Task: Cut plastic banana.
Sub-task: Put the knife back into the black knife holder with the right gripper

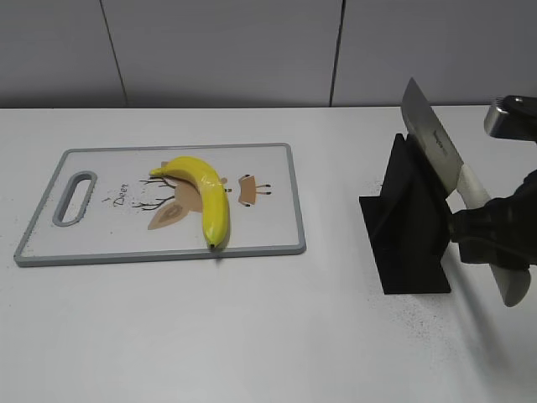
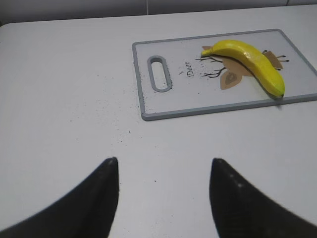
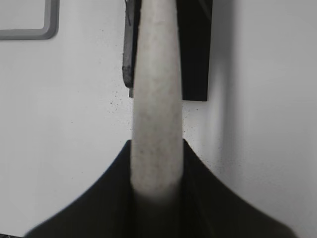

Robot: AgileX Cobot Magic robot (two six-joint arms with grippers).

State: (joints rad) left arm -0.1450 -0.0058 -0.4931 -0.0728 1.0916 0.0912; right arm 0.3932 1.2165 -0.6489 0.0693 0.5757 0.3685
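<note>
On the grey-rimmed cutting board (image 1: pixel 277 180) lies the plastic banana (image 1: pixel 205 196), while the right fingers (image 3: pixel 124 198) clamp the knife's pale handle (image 3: pixel 156 114) at the black stand (image 1: pixel 411 231) and the left fingers (image 2: pixel 99 193) gape above the worktop (image 1: pixel 252 336).

The exterior view looks down at a slant across the bench (image 1: pixel 252 344) toward the back wall. The left wrist view sits well back, sharing the cutting board (image 2: pixel 208 106) with it. The right wrist view looks steeply down, close over a pale knife handle (image 3: pixel 156 124).
</note>
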